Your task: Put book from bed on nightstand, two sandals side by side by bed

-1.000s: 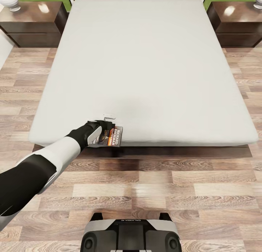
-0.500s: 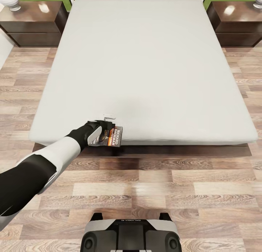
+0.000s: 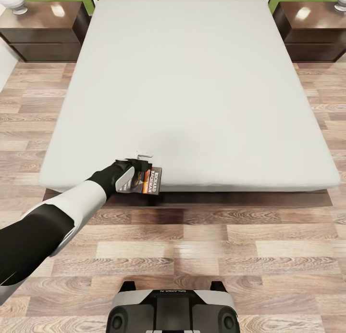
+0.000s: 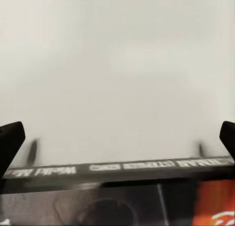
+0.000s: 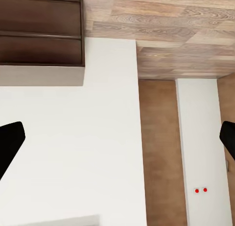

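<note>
Bed (image 3: 202, 83) foot edge: left gripper (image 3: 140, 172) straddles the book (image 3: 150, 181), jaws wide open; right jaws spread, empty.

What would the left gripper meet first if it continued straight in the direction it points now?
Probably the book: its edge lies right across the space between the left gripper fingers. Beyond it, only the light-grey mattress extends ahead. How near the book is to the palm is hard to judge.

A home bedroom: a double bed (image 3: 192, 83), flanking nightstands (image 3: 43, 30), and seemingly wood-plank floor (image 3: 216, 246).
</note>
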{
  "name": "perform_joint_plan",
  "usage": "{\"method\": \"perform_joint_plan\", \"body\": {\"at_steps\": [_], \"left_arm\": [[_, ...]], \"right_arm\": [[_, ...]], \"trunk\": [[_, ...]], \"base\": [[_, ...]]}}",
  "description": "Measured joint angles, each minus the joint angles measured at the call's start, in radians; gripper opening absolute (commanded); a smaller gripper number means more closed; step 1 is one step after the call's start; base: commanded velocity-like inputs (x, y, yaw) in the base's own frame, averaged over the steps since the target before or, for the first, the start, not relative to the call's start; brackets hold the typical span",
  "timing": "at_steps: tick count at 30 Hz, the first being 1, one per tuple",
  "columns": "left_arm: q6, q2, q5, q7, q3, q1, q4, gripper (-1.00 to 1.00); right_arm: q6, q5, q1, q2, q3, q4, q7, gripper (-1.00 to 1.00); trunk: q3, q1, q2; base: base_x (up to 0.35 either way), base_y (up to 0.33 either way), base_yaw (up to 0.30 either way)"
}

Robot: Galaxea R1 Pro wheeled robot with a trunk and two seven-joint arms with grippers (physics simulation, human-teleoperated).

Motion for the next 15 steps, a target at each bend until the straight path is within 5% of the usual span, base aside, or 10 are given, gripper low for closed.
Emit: {"method": "perform_joint_plan", "body": {"at_steps": [15], "left_arm": [[0.001,0.001,0.0,0.01,-0.004,-0.004,-0.002,1.0]], "right_arm": [[0.0,0.0,0.0,0.0,0.0,-0.001,0.0,1.0]], "trunk": [[0.0,0.0,0.0]], "base": [[0.0,0.0,0.0]]}}
